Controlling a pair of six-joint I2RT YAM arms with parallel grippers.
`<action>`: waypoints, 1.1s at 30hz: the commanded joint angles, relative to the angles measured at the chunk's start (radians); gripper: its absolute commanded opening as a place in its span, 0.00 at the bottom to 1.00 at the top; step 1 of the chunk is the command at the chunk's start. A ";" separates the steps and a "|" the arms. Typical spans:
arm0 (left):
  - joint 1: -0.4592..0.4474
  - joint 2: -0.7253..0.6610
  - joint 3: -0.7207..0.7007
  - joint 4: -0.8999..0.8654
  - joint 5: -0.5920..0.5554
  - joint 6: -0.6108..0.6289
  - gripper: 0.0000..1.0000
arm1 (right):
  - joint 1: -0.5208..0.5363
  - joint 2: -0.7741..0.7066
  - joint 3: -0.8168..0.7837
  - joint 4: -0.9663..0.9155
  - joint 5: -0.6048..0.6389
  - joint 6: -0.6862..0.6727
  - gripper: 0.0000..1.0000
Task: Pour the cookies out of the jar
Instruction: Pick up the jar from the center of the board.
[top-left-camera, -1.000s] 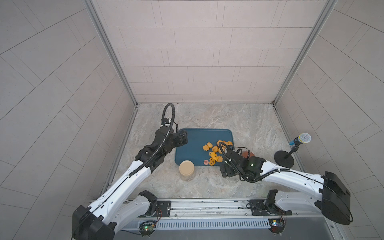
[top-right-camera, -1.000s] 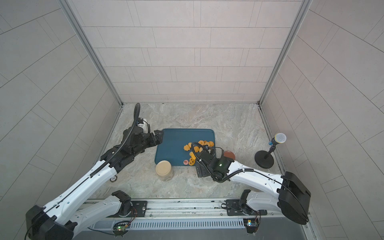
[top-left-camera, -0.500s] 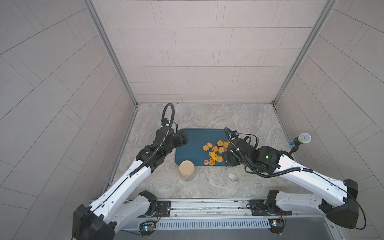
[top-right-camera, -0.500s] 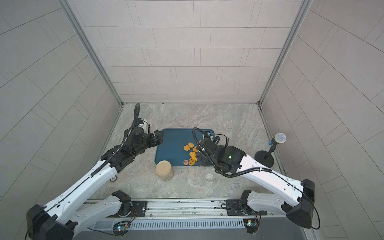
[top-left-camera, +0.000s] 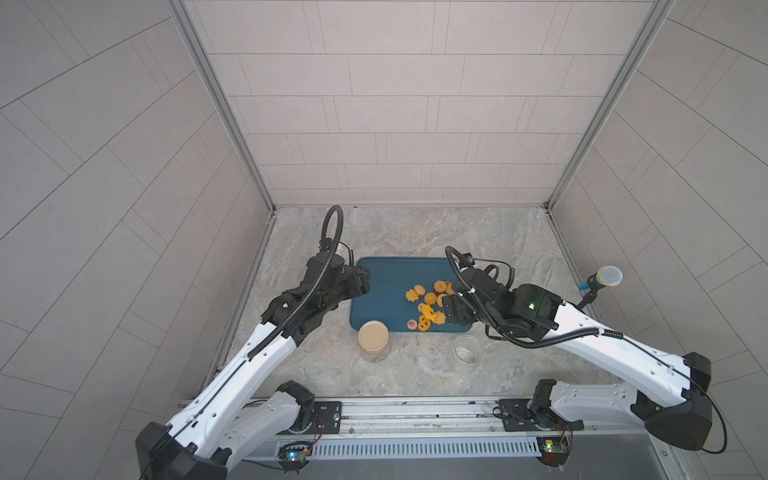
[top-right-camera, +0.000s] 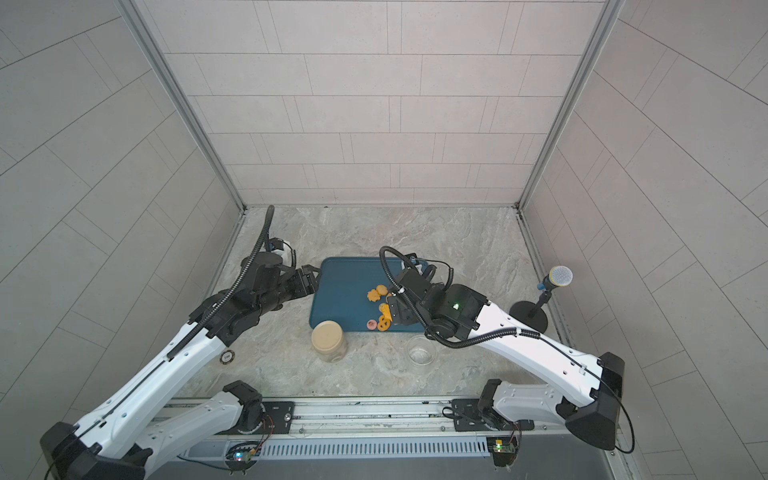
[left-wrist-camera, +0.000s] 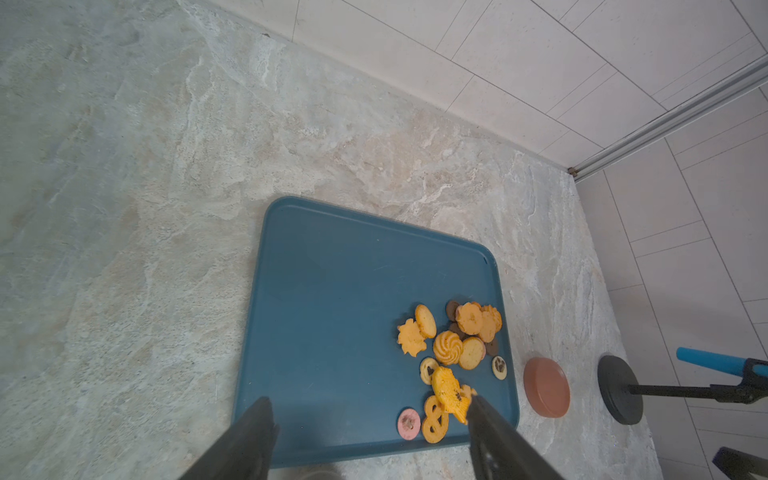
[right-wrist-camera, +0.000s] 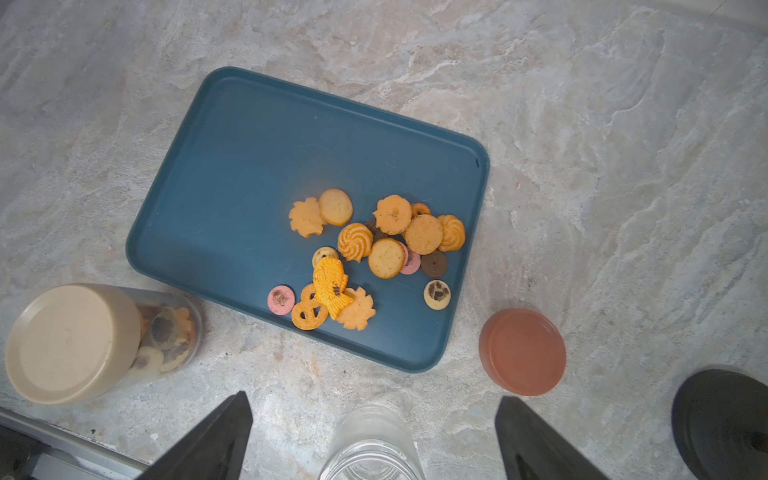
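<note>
In a top view the cookies (top-left-camera: 428, 309) lie loose in a cluster on the blue tray (top-left-camera: 382, 291), toward the right arm's side. The clear jar (top-left-camera: 467, 351) stands on the tabletop (top-left-camera: 415, 232) just beside the tray.

Left wrist view: mostly orange-yellow rounds, swirls and flower shapes, a few brown, one pink. The left hand (left-wrist-camera: 368, 401) is spread apart, empty.

Right wrist view: the right hand (right-wrist-camera: 374, 398) is spread apart, gripping nothing.

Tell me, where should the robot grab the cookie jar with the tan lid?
Probably the clear round wall below the tan lid, coming in level from the open table side, away from the blue tray. The jar stands upright, so its sides are free; the lid blocks the top.
</note>
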 joint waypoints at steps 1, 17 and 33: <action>0.005 -0.018 0.030 -0.110 -0.035 -0.012 0.76 | 0.003 -0.019 -0.002 0.050 -0.025 -0.029 0.96; 0.014 0.031 0.063 -0.117 -0.187 0.021 0.78 | 0.021 0.076 -0.007 0.175 -0.162 -0.069 0.96; 0.322 -0.048 -0.218 -0.110 0.123 -0.161 0.70 | 0.221 0.322 0.094 0.316 -0.216 0.045 1.00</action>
